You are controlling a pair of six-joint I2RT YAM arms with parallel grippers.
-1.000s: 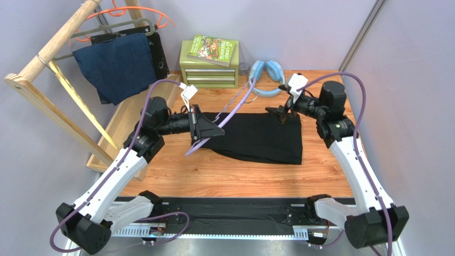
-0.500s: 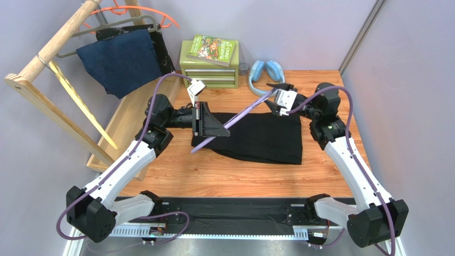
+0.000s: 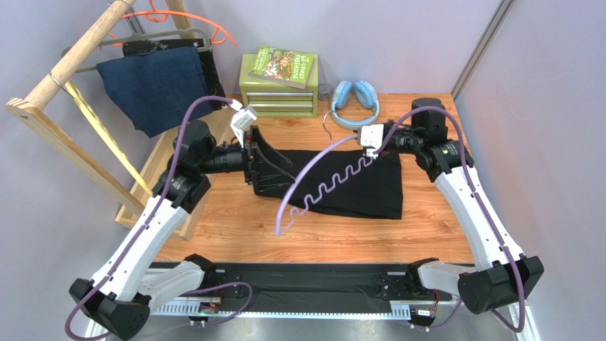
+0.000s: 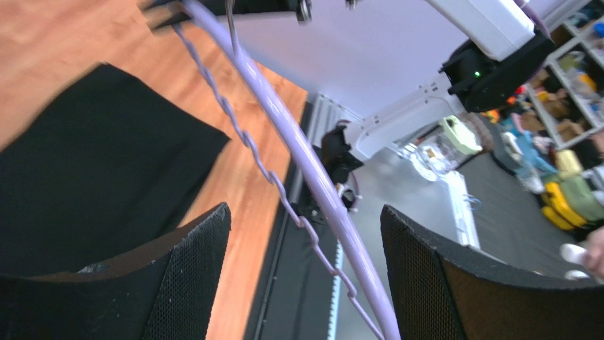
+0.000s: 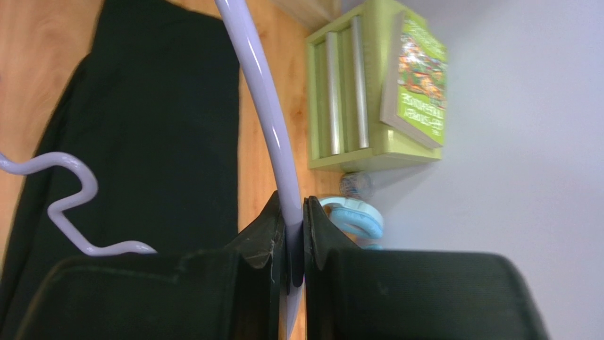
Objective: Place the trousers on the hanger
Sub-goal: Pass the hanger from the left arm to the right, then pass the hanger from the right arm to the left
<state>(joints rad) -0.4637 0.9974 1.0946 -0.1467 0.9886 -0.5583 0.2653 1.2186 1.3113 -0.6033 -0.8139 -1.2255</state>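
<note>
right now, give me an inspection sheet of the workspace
surface: wooden table, no spills seen
job's things: lavender hanger held tilted over black trousers, which lie flat, not hung
clutter: green drawer box with book on top; blue headphones
end effectors: right end effector shut on the hanger's arm; left end effector open, gripping nothing
cables: purple cables loop along both arms, no snag seen
surroundings: wooden rack at left carrying navy garment, orange hanger, grey hanger

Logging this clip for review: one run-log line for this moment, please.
right pincer: shut on hanger | left pincer: open, not gripping | trousers: flat on table, unhung
</note>
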